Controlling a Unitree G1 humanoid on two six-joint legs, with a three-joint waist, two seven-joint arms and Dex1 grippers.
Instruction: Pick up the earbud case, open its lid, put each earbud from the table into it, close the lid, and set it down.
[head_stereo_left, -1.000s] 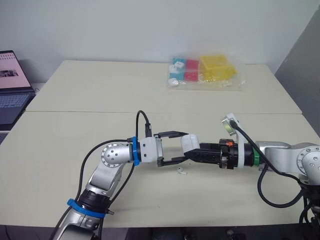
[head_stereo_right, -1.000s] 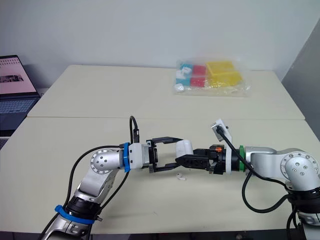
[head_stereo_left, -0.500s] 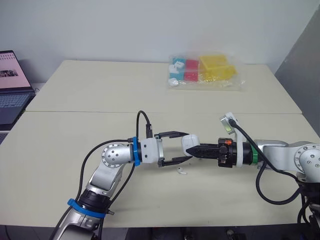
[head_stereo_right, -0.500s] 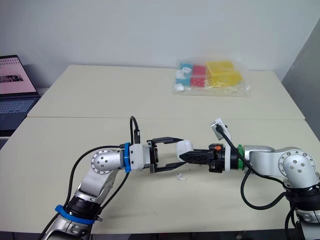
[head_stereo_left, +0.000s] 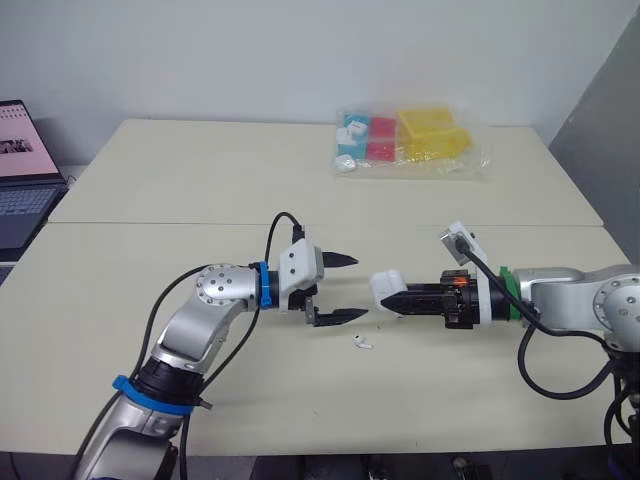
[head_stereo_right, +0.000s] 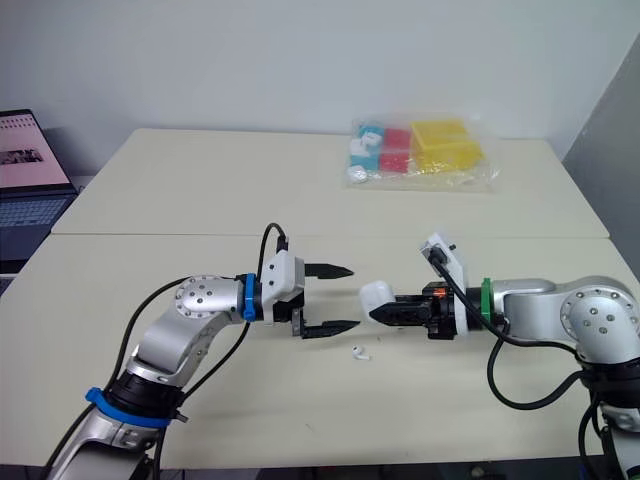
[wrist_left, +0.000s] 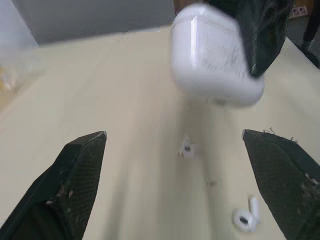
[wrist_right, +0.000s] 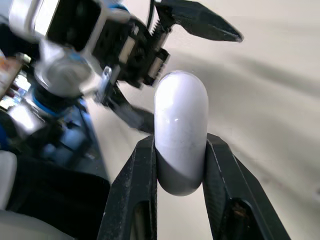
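Status: the pick-up step is complete, because the glossy white rounded plastic earbud case (head_stereo_left: 387, 289) is off the pale beige table (head_stereo_left: 150, 200) and in the air. As far as I can judge, its lid is shut (no seam gap shows in the right wrist view), so opening, loading, closing and setting down remain. My left claw (head_stereo_left: 358, 287) is spread wide and holds nothing. Its two black fingertips (wrist_left: 75, 170) point toward the case without touching it. The case hangs just beyond them, apart from both. Below and between the two claws, one small white earbud (head_stereo_left: 362, 342) lies on the table, not yet loaded. The left wrist view shows a second small white piece (wrist_left: 186, 148) near it, too small to identify as the other earbud. To the right, my right claw (wrist_right: 181, 167) is clamped on the lower half of the case, one finger on each flat side, with the rounded end projecting toward my left claw.
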